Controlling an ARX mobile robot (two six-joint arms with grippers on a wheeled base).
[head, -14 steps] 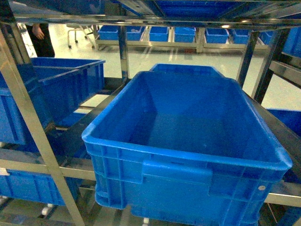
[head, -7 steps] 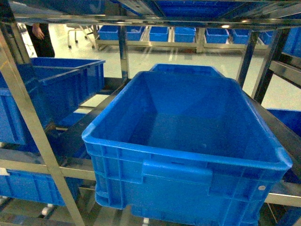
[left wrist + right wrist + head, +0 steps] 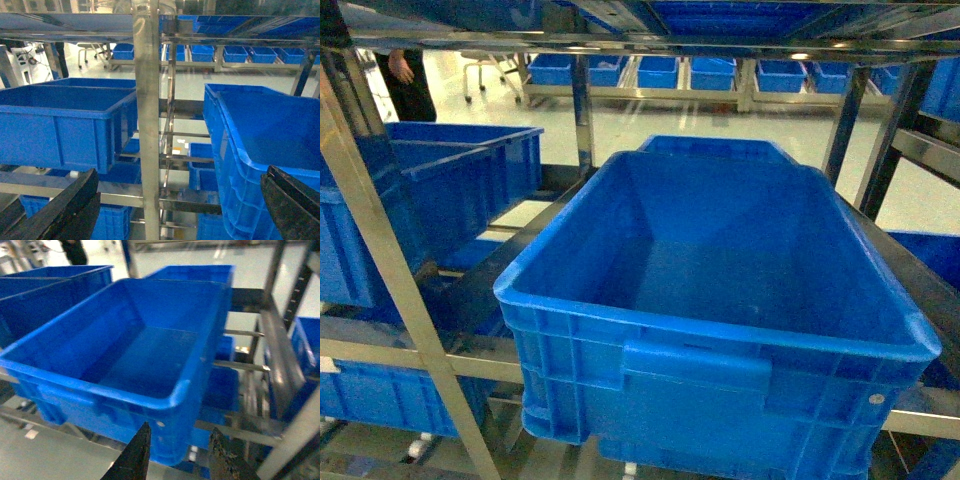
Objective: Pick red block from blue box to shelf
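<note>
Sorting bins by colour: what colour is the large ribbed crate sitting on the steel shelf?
Dark blue, the large ribbed plastic crate; clearest in the head view.

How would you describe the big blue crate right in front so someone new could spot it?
Start at the steel shelf that fills the head view. On its middle tier, dead centre and nearest the camera, sits a deep blue crate with ribbed walls and a handle recess. It looks empty and sticks out past the shelf's front edge, while the crates to its left sit further back.

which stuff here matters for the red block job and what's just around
Job: shiny stainless-steel shelf; open left gripper; partly open right gripper. Red block and pale tub not in view.
Around: large dark blue ribbed crate; other blue crates.
</note>
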